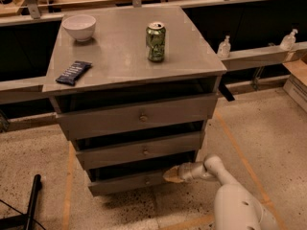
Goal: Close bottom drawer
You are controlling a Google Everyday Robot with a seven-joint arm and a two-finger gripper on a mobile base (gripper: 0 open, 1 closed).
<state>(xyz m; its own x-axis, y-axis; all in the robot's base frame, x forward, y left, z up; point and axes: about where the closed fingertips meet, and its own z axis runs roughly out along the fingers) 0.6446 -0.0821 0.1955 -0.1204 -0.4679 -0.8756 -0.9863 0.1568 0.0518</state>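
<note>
The grey cabinet (pixel 134 66) has three drawers. The bottom drawer (pixel 127 182) is the lowest, with a slim front panel and a small round knob (pixel 147 180); it stands slightly out from the cabinet. My gripper (pixel 171 174) sits at the right end of the bottom drawer's front panel, its tan tip against or just at the panel. The white arm (pixel 230 195) reaches in from the lower right. The middle drawer (pixel 141 150) and top drawer (pixel 139 116) are above it.
On the cabinet top stand a white bowl (pixel 79 27), a green can (pixel 156 42) and a dark snack packet (pixel 73 72). Two small bottles (pixel 223 47) sit on a ledge at right. A black pole (pixel 31 200) lies on the speckled floor at lower left.
</note>
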